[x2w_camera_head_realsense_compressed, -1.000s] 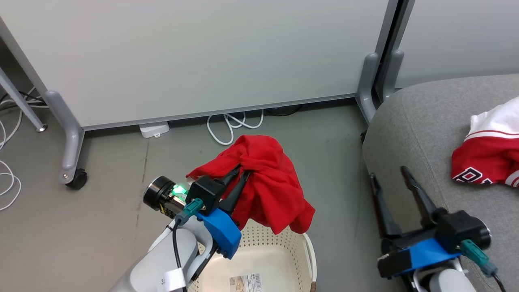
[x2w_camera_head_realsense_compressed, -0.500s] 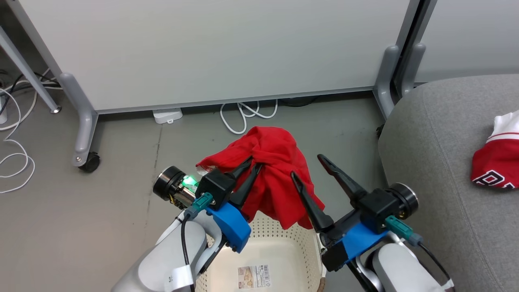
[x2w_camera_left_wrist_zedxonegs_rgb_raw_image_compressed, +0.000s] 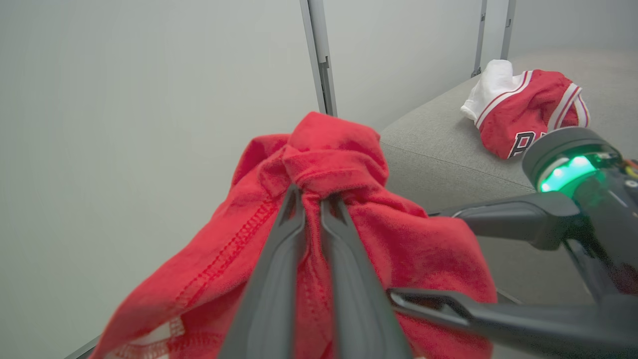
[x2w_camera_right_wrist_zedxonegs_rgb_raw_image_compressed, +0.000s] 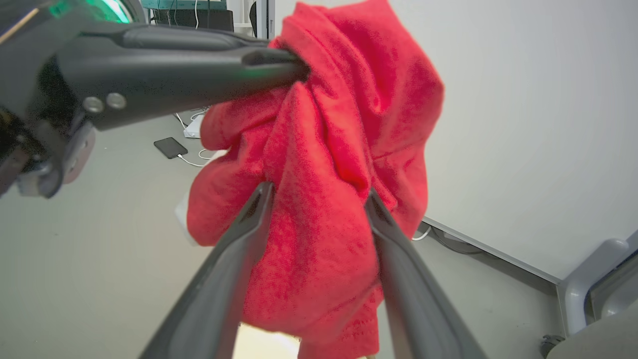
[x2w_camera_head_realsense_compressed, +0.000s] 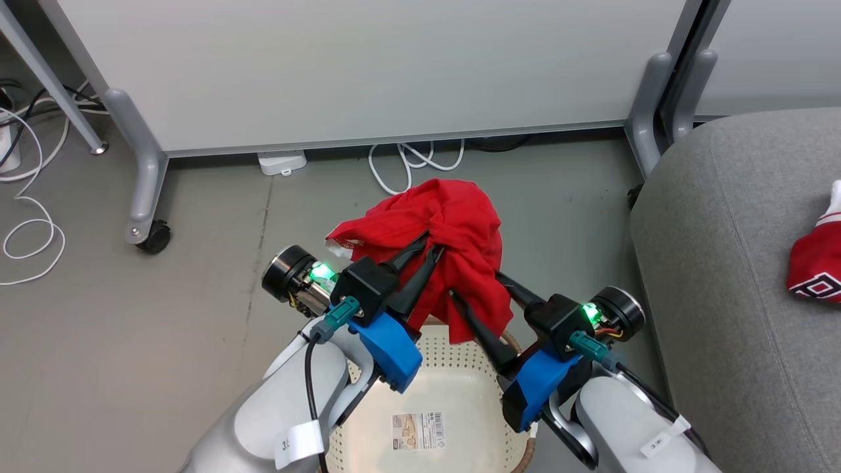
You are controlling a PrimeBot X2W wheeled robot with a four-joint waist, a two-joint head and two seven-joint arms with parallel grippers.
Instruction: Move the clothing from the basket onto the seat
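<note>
Fingers of the left gripper (x2w_camera_head_realsense_compressed: 431,243) pinch the bunched top of the plain red garment (x2w_camera_head_realsense_compressed: 463,220), its length hanging down over the basket (x2w_camera_head_realsense_compressed: 460,368), and the right gripper (x2w_camera_head_realsense_compressed: 476,287), the arm nearer the seat (x2w_camera_head_realsense_compressed: 716,263), has its fingers apart astride that hanging fold.

Two pieces of clothing were counted: one plain red garment (x2w_camera_head_realsense_compressed: 463,220) and one striped jersey (x2w_camera_head_realsense_compressed: 815,269). There was one basket (x2w_camera_head_realsense_compressed: 460,387), with one label (x2w_camera_head_realsense_compressed: 416,422) inside it, and one grey seat (x2w_camera_head_realsense_compressed: 723,263). The tools numbered two, the left tool (x2w_camera_head_realsense_compressed: 432,243) and the right tool (x2w_camera_head_realsense_compressed: 476,288). On the floor (x2w_camera_head_realsense_compressed: 197,328) were two castor wheels (x2w_camera_head_realsense_compressed: 156,238), one white adapter (x2w_camera_head_realsense_compressed: 282,162) and one dark phone (x2w_camera_right_wrist_zedxonegs_rgb_raw_image_compressed: 170,147).
</note>
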